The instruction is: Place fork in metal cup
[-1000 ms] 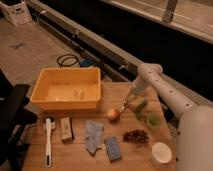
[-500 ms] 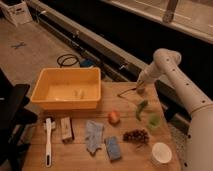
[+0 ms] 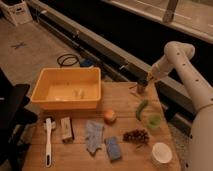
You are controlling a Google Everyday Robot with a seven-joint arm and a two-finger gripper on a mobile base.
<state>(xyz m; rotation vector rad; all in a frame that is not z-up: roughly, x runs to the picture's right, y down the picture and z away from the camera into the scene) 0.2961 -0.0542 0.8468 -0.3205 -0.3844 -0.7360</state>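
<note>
The metal cup (image 3: 142,88) is a small dark grey cylinder standing near the far edge of the wooden table (image 3: 80,155), right of centre. My gripper (image 3: 148,80) is at the end of the white arm, right above the cup's rim and a little to its right. It is shut on the fork (image 3: 133,91), which shows only as a thin silvery sliver slanting down and to the left beside the cup. I cannot tell whether any part of the fork is inside the cup.
A yellow bin (image 3: 67,102) stands at the back left. A peach-coloured fruit (image 3: 110,116), green vegetable (image 3: 141,109), translucent green cup (image 3: 154,121), grapes (image 3: 136,135) and white cup (image 3: 161,152) lie nearer. A white-handled brush (image 3: 48,142), small box (image 3: 66,129), blue cloth (image 3: 93,134) and sponge (image 3: 113,148) lie front left.
My gripper rose from the table near the fruit with the fork and moved back and right. It now sits higher, right over the metal cup.
</note>
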